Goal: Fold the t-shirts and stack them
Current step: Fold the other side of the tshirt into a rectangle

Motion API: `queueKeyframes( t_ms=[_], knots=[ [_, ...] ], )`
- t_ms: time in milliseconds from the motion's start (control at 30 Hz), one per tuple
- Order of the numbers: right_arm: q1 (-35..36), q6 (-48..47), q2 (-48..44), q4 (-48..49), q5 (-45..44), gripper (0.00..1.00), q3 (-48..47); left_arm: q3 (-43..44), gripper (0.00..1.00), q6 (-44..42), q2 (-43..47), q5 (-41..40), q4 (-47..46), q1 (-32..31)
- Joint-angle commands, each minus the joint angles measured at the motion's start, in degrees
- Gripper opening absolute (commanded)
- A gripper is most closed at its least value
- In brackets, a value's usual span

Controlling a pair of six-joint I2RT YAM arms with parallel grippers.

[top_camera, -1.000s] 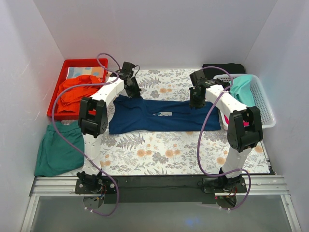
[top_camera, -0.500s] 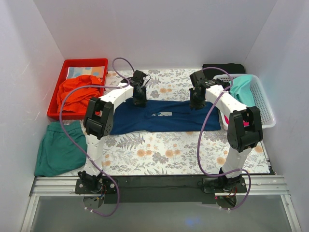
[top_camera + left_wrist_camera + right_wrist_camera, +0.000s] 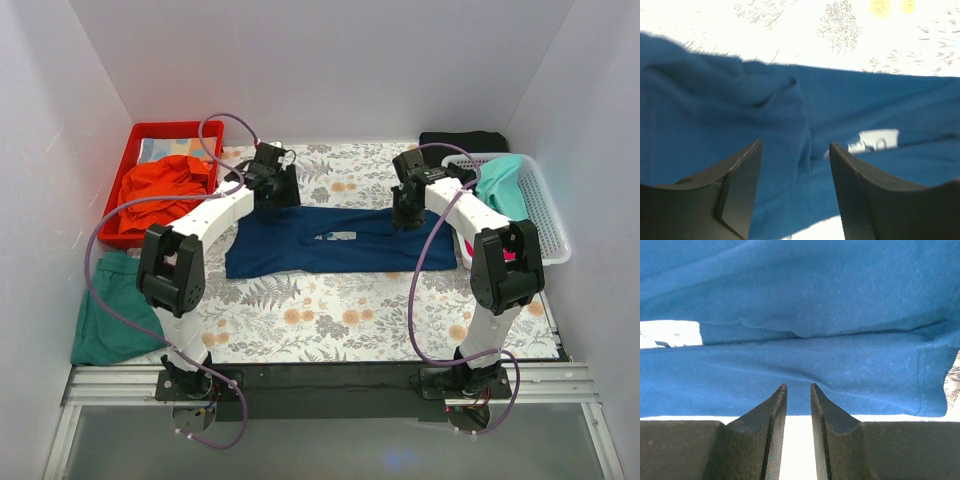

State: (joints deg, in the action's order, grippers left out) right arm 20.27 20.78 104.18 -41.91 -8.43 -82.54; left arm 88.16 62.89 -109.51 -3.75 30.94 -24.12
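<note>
2 grippers over the navy t-shirt (image 3: 335, 238): left fingers (image 3: 742, 187) apart, right fingers (image 3: 772, 432) nearly together, holding nothing.

The top view looks down from above and behind the arm bases, taking in the whole table (image 3: 330, 320). Each wrist view looks down past its own fingers, close over the navy shirt (image 3: 340, 240): the left one at its far left part, the right one nearer still, at its far right edge.
</note>
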Motion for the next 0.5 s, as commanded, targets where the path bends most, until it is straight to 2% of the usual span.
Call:
queueKeyframes(
  t_ms=[0,267,467],
  knots=[
    [0.21,-1.0,-1.09,-0.19,0.6,0.33,1.42,-5.88,0.55,3.28,8.52,-2.84,0.33,0.12],
    [0.38,-3.55,0.93,0.16,3.59,0.34,4.75,-21.43,0.55,11.97,13.97,-4.51,7.46,0.65],
    [0.38,-5.04,1.73,0.95,4.99,0.35,9.41,-25.84,0.55,15.94,12.57,-5.21,11.15,1.97]
  ],
)
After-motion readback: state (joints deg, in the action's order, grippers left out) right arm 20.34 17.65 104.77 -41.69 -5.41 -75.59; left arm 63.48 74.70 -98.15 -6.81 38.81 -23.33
